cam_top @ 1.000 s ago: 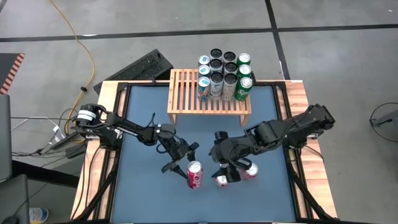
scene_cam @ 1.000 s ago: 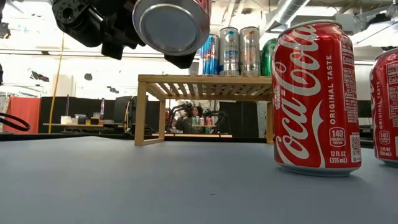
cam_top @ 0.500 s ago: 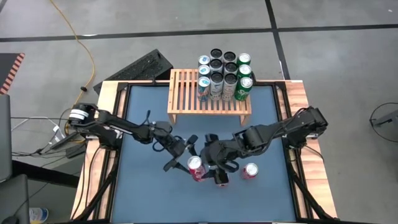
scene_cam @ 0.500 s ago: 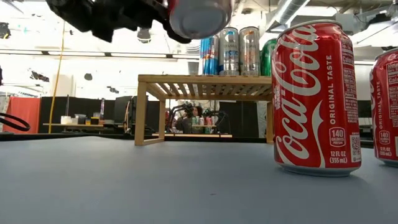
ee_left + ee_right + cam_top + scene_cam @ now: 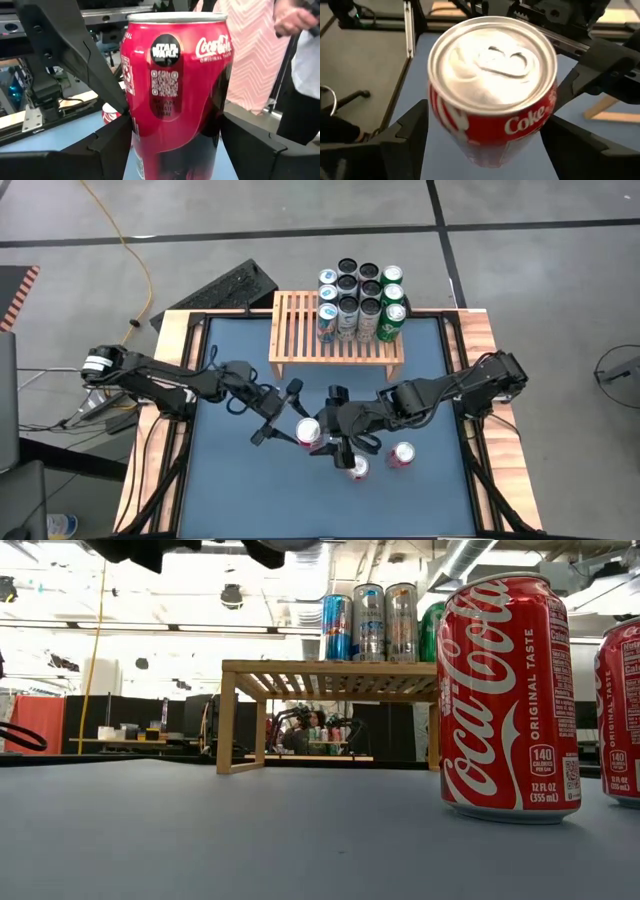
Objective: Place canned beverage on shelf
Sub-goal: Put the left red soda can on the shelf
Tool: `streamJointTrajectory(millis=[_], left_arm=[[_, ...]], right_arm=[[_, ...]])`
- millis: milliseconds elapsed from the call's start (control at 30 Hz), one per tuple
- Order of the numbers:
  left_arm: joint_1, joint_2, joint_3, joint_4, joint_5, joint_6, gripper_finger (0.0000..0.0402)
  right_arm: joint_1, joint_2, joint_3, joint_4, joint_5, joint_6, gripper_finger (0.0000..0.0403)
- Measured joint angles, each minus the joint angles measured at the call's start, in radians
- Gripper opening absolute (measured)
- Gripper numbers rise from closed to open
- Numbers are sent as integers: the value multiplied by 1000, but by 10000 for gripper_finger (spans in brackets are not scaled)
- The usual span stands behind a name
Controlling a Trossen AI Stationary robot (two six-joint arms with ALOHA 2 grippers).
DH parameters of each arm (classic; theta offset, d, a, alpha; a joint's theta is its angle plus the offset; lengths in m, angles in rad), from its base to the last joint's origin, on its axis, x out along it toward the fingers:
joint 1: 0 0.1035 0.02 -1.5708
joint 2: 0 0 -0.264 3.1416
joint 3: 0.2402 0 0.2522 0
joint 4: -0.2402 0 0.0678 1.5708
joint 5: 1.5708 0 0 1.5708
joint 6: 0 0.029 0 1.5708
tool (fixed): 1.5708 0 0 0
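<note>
Lifting clear of the desk (image 5: 230, 480), the red Coca-Cola can (image 5: 308, 432) has left the low view since a second ago and drifted shelfward. Left hand (image 5: 172, 150) is clamped on its sides. Right hand (image 5: 487, 145) has swung in, fingers apart, flanking the can's top; contact unclear. Likely a handover or steadying. Two spare Coke cans (image 5: 357, 468) stand just in front of the right arm. Beyond, the shelf (image 5: 300, 330): stocked cans (image 5: 360, 300) crowd its right rear, with the left slats bare.
</note>
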Motion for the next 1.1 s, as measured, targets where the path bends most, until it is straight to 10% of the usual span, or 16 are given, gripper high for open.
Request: streamJointTrajectory(millis=[833,1100], left_arm=[[15,-78,-1,22,-126,-134,260],[-27,-207,9,-243,-559,-89,259]], right_arm=[[12,0,-1,109,281,6,210],[14,4,-7,55,541,239,210]])
